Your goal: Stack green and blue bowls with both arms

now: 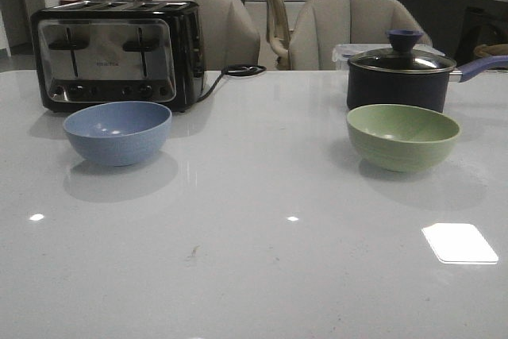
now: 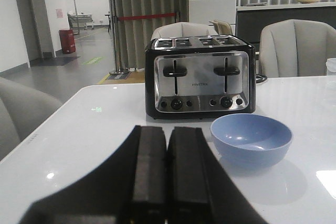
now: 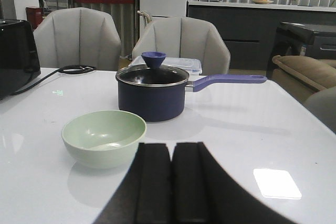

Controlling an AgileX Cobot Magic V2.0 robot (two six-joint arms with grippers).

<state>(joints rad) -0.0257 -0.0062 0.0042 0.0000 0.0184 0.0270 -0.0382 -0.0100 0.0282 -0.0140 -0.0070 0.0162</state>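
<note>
The dusty blue bowl (image 1: 117,131) stands empty on the left of the white table, in front of the toaster; it also shows in the left wrist view (image 2: 251,140). The sage green bowl (image 1: 402,136) stands empty on the right, in front of the saucepan; it also shows in the right wrist view (image 3: 103,137). My left gripper (image 2: 167,132) is shut and empty, short of the blue bowl and beside it. My right gripper (image 3: 171,148) is shut and empty, short of the green bowl and beside it. Neither gripper shows in the front view.
A black and chrome toaster (image 1: 115,55) with its cord stands at the back left. A dark navy saucepan (image 1: 401,77) with a glass lid and a long handle stands behind the green bowl, a clear plastic box behind it. Chairs stand beyond the table's far edge.
</note>
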